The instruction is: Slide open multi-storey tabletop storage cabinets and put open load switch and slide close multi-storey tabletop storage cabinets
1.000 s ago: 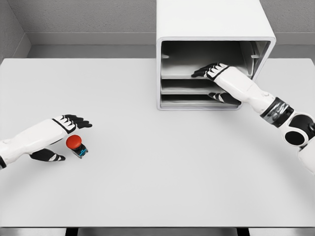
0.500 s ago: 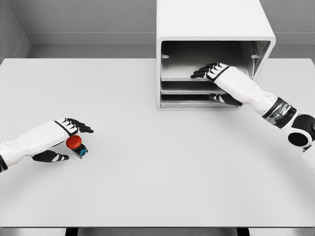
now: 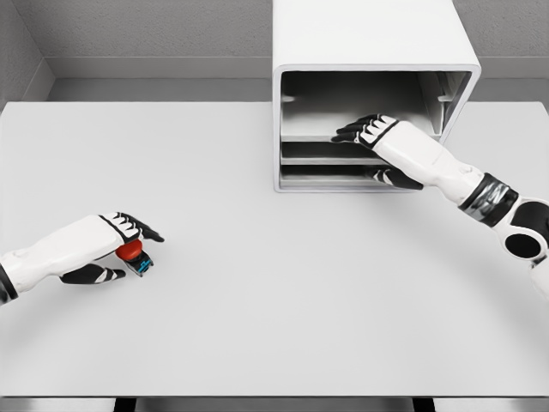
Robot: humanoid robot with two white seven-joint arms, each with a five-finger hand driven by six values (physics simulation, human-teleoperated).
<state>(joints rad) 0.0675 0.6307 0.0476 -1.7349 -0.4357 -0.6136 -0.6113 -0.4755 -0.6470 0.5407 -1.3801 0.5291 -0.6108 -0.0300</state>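
White table (image 3: 274,283), cabinet (image 3: 369,43) at far edge with front open, right hand (image 3: 371,130) at the upper drawer (image 3: 330,137) lip — fingers laid over it, thumb below, left hand (image 3: 116,236) cupped over red-capped switch (image 3: 133,255) near left side — clamped or not, cannot tell.

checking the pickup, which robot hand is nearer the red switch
Left. The left robot hand is right over the red-capped load switch, fingers around it; the right robot hand is far off at the storage cabinet.
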